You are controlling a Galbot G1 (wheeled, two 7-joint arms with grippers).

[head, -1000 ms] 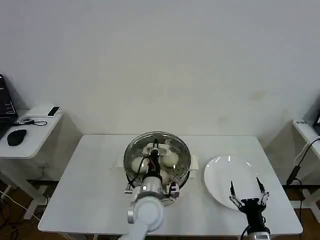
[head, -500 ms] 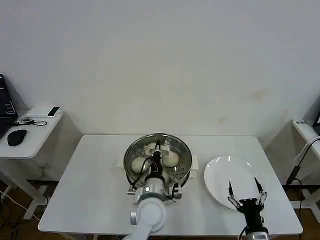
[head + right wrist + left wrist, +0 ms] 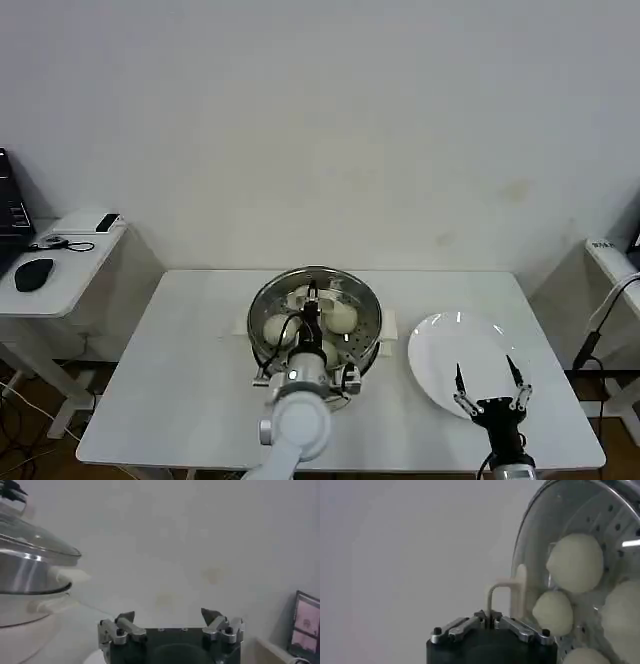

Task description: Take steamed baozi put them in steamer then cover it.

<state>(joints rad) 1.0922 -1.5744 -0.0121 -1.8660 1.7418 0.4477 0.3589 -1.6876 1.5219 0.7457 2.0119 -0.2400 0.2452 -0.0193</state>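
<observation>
The steamer (image 3: 368, 347) stands mid-table, its steel wall (image 3: 22, 575) also in the right wrist view. The glass cover (image 3: 352, 300) lies over its mouth (image 3: 570, 507); whether it rests on the rim or hovers just above it I cannot tell. My left gripper (image 3: 312, 302) is shut on the cover's pale bar handle (image 3: 493, 591), the jaws closed on it (image 3: 490, 616). Through the glass show steamed baozi (image 3: 342, 318), (image 3: 575, 562), (image 3: 553, 613) on the perforated tray. My right gripper (image 3: 488, 382) hangs open and empty (image 3: 170, 616) over the near side of a white plate.
The white plate (image 3: 450, 345) lies right of the steamer. A side desk with a mouse (image 3: 33, 272) stands at the far left, another desk edge (image 3: 610, 255) at the far right. Bare tabletop (image 3: 180, 370) surrounds the steamer.
My left gripper and the cover shifted slightly, settling more squarely over the steamer. The right gripper shifted a little to the left.
</observation>
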